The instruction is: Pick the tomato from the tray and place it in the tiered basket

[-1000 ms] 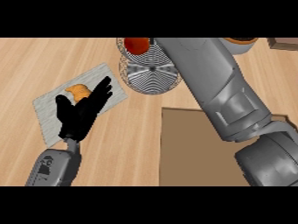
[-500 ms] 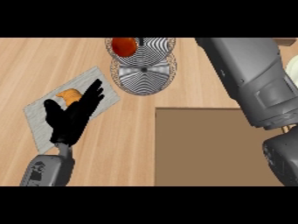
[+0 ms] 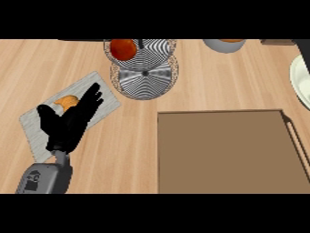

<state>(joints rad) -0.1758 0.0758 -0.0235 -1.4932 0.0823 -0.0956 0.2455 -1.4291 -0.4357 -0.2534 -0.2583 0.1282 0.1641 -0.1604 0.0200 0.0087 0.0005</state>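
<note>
You see the tomato (image 3: pixel 123 48) lying already in the upper tier of the tiered basket (image 3: pixel 144 77), and the brown tray (image 3: pixel 231 152) holds nothing. Your left hand (image 3: pixel 68 120) rests with straight, relaxed fingers over the grey mat (image 3: pixel 40 125), because it has no part here; the right hand does not show, so its fingers cannot be told.

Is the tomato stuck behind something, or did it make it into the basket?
Nothing is in its way. The tomato already sits in the upper level of the wire basket, past the brown tray. The left hand rests open over a grey mat.
</note>
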